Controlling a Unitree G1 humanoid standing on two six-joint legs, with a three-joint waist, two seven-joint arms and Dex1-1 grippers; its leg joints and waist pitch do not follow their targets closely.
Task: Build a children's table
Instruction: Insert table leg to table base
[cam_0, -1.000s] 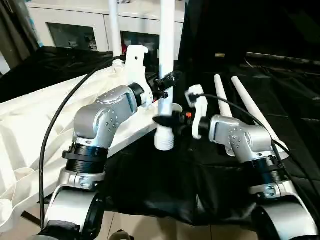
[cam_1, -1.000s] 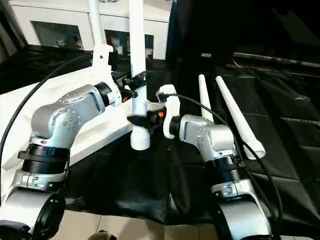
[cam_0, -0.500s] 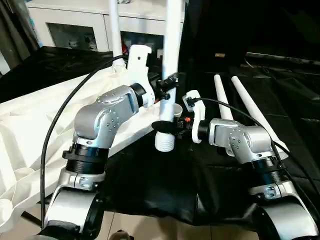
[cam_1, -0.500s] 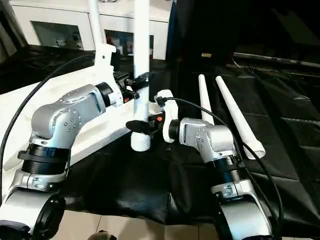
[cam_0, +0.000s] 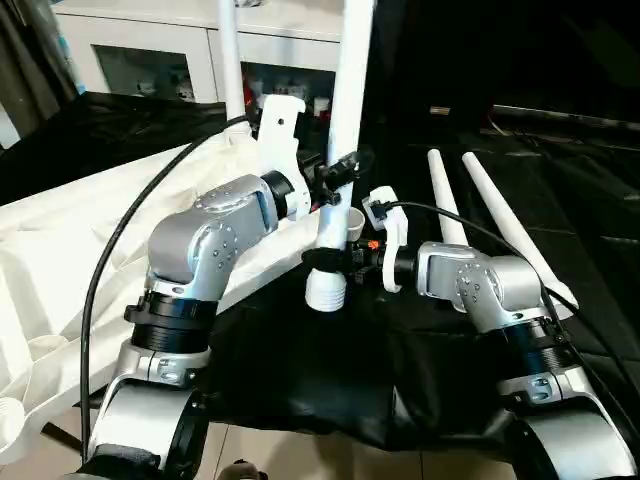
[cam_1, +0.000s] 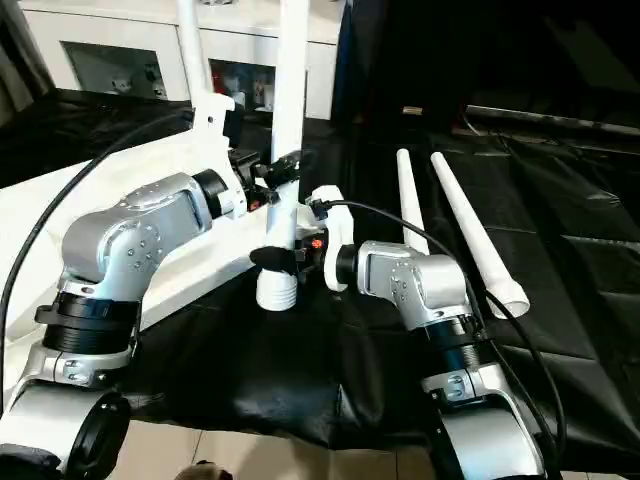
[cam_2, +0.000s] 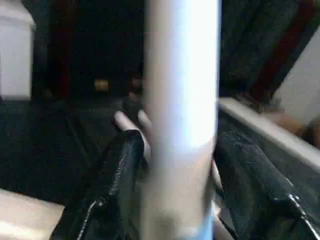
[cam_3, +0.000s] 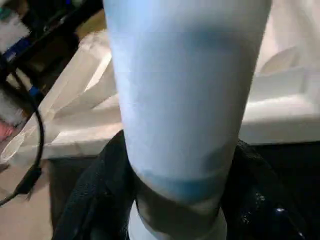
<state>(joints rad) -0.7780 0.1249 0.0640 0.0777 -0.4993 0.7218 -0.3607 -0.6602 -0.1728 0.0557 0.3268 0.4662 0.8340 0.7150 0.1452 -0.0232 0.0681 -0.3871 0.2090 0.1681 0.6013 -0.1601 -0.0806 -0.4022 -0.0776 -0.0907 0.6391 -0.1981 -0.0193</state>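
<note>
A long round white plastic tube leg (cam_0: 345, 110) stands almost upright in the middle. The left gripper (cam_0: 338, 172) is shut around it from 9 o'clock. The right gripper (cam_0: 330, 260) grips it lower, just above its ribbed end. The flat white plastic table top (cam_0: 60, 250) lies at 9 o'clock

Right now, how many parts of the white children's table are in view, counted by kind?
Raised leg, in the right claw: 1
Upright leg on the tabletop: 1
Lying legs on the black cloth: 2
Tabletop: 1
Total: 5
</note>
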